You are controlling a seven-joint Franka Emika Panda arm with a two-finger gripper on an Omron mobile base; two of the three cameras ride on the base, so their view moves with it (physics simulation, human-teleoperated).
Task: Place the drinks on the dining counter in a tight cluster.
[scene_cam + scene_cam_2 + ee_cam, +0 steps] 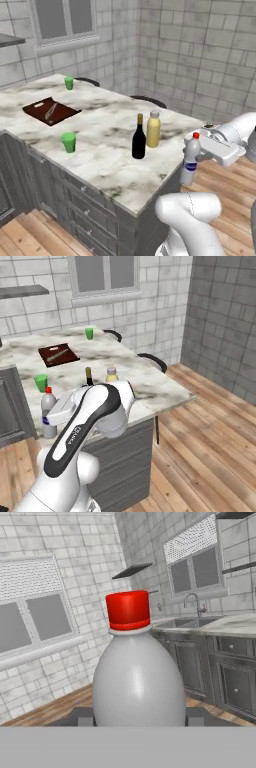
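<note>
A: Nearest item?
B: Red-capped bottle [137,677], clamped upright between the gripper [202,150] jaws, beyond the dining counter [107,160] edge.
A: Counter, left to right?
B: Green cup [69,142], wine bottle [139,139], yellow bottle [153,129] just beside it.

Flat, even rendered light fills all three views, moderately bright, with no single strong source evident; the windows [65,20] read as dull grey panes rather than glowing. Shadows are weak: no dark patch shows at the foot of the wine bottle [139,137] on the marble table [100,165], and the panelled base below falls noticeably darker. The white arm [82,426] shows smooth shading with a gentle highlight but no harsh glare. Resolution is low, so tile joints and marble veins look soft and slightly smeared. In the hand view the red-capped bottle [137,677] appears large, smoothly shaded, edges mildly blurred.
</note>
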